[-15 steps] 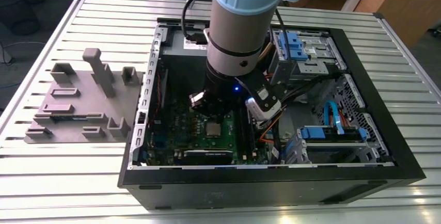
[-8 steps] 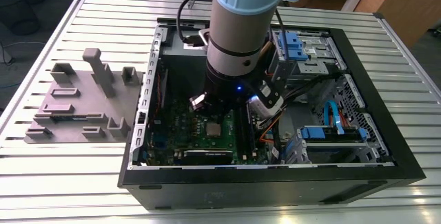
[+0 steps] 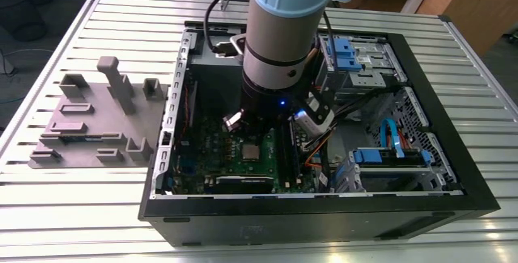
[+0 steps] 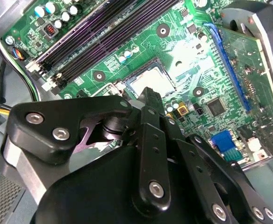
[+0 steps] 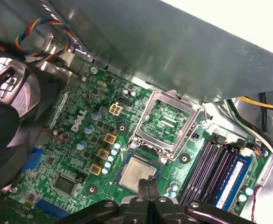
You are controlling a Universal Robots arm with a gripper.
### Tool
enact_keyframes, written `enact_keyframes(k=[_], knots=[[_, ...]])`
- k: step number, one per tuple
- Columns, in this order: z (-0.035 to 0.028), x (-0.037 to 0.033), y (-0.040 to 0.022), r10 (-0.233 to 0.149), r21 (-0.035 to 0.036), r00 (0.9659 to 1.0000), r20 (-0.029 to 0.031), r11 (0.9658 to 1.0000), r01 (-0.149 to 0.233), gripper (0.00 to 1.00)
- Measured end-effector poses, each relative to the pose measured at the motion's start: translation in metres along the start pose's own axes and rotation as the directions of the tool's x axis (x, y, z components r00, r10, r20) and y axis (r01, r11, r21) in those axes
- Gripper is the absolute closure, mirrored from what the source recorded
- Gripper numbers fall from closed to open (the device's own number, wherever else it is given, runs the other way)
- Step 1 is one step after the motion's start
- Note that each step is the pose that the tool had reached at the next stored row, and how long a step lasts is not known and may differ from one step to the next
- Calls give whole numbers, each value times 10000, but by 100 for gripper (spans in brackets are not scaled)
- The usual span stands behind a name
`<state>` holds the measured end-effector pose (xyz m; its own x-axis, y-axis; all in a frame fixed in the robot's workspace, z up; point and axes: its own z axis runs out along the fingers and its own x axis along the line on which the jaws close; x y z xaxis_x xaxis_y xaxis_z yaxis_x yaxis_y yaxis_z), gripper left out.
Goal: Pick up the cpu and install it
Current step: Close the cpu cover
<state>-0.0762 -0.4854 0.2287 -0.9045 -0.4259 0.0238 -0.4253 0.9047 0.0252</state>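
First wrist view: gripper (image 5: pixel 148 183) fingers pressed together, tips poised just above cpu (image 5: pixel 135 173), grasping nothing. Cpu sits flat in socket seat on motherboard (image 5: pixel 80 135); hinged load frame (image 5: pixel 167 122) stands open just beyond cpu. Judgement: chip looks placed, not yet clamped. To do well: check cpu lies level w/ corners seated, no tilt, before any press. Farther from cpu: RAM slots (image 5: pixel 220 172), case wall (image 5: pixel 174 42).
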Motion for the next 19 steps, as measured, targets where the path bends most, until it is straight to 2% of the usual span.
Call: enact_keyframes(k=[19], knots=[[0,0,0,-528,-16,9986,1,9986,528,90]])
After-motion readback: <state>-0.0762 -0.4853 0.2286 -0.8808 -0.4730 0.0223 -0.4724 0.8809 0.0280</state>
